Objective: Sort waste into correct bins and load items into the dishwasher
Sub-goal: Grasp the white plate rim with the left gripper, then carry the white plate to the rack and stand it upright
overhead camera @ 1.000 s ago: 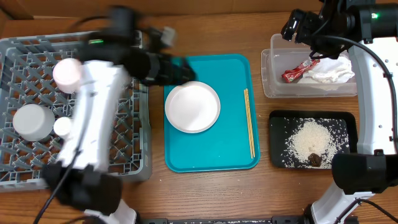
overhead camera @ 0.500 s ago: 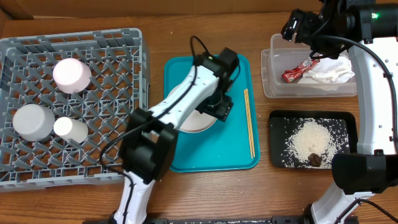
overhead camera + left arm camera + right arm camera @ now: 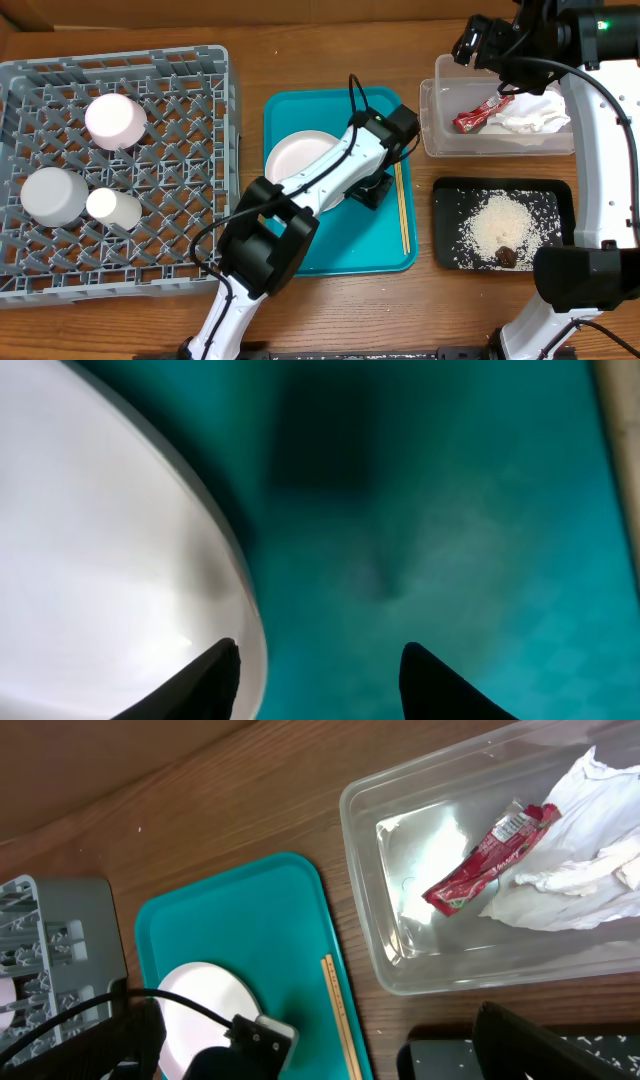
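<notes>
Left tool (image 3: 319,650) shifted, apparently straddling plate (image 3: 110,540).

plate (image 3: 290,158): glossy white, smooth | teal tray (image 3: 330,245): smooth plastic, slight sheen | chopsticks (image 3: 403,215): pale bare wood | tub (image 3: 430,110): clear glossy plastic | wrapper (image 3: 478,114): shiny red film | napkin (image 3: 535,110): crumpled matt paper | dish rack (image 3: 200,230): matt grey plastic | tabletop (image 3: 330,300): brown wood grain

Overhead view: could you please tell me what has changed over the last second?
The left gripper swung right and down over the teal tray, and now straddles the right rim of the white plate, jaws apart, not yet gripping. Plate, chopsticks and red wrapper stayed put.
</notes>
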You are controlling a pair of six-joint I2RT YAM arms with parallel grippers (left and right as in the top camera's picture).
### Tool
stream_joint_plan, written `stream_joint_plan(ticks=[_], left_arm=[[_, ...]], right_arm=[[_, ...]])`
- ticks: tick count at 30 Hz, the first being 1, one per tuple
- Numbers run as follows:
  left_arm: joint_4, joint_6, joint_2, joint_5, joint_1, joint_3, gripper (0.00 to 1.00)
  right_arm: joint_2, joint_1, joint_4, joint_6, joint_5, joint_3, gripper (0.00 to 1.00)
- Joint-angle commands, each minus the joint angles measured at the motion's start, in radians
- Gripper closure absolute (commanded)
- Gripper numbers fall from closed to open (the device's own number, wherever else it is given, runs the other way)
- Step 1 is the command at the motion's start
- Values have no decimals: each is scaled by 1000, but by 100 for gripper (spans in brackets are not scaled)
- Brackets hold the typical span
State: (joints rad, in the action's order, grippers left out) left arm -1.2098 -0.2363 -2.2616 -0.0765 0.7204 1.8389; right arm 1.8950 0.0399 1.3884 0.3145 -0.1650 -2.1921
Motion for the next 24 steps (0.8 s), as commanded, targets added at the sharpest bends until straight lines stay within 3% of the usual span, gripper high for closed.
stream_joint_plan(ticks=[1, 10, 12, 16, 20, 24], left_arm=[[12, -33, -23, -46, -27, 6, 47], [38, -25, -23, -23, -62, -42, 53], [37, -14, -23, -23, -62, -42, 63], [32, -14, -19, -23, -58, -40, 94], [-31, -14, -17, -23, -58, 17, 96], [-171, -33, -17, -23, -60, 224, 96]], right_arm=[[-19, -3, -3, 7, 8, -6, 0], [-19, -3, -3, 7, 8, -6, 0], [-19, -3, -3, 7, 8, -6, 0], [-19, -3, -3, 7, 8, -6, 0], [-19, -3, -3, 7, 8, -6, 0], [-19, -3, -3, 7, 8, -6, 0]])
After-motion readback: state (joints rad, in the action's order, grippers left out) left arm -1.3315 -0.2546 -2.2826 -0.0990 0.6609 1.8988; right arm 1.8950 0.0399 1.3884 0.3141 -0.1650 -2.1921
